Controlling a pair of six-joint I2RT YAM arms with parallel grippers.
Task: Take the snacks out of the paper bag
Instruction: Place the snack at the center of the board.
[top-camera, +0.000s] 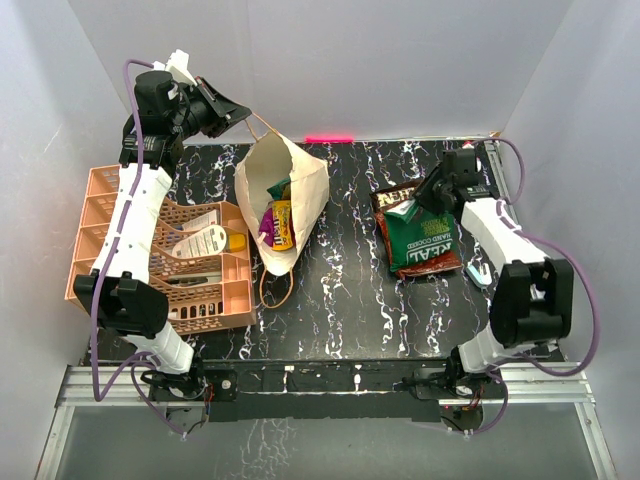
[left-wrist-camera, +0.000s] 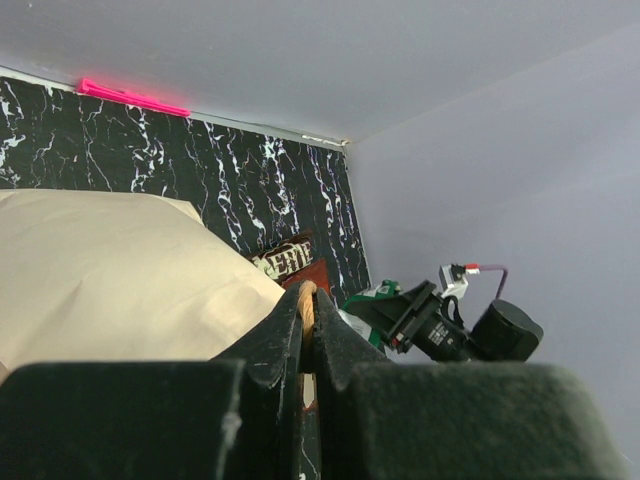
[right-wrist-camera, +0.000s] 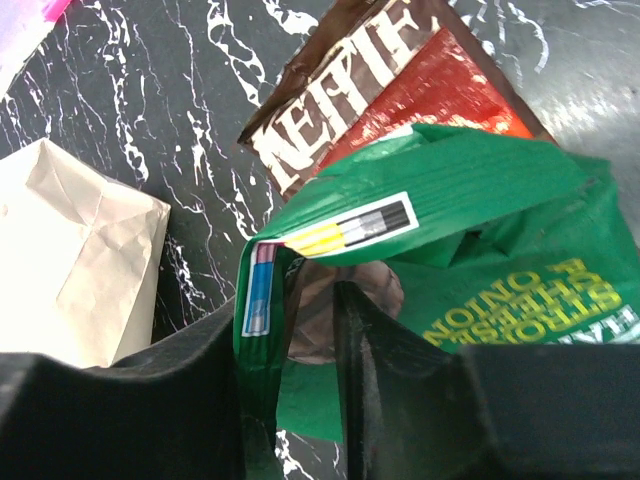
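Observation:
The paper bag (top-camera: 290, 185) lies open on the table with its mouth toward me. Yellow (top-camera: 284, 226), magenta (top-camera: 267, 226) and green (top-camera: 278, 188) snacks show in its mouth. My left gripper (top-camera: 238, 112) is raised at the back left, shut on the bag's handle (left-wrist-camera: 307, 300). A green packet (top-camera: 425, 245) lies partly on a dark brown packet (top-camera: 390, 197) on the right. My right gripper (right-wrist-camera: 300, 310) is low over the green packet (right-wrist-camera: 480, 230). Its jaws stand apart, with the packet's folded edge between them.
An orange mesh basket (top-camera: 100, 230) with white tubes and bottles stands at the left, against the bag. The bag's other handle loop (top-camera: 275, 290) lies on the black marbled table. A small pale object (top-camera: 478, 270) lies beside the right arm. White walls enclose the table.

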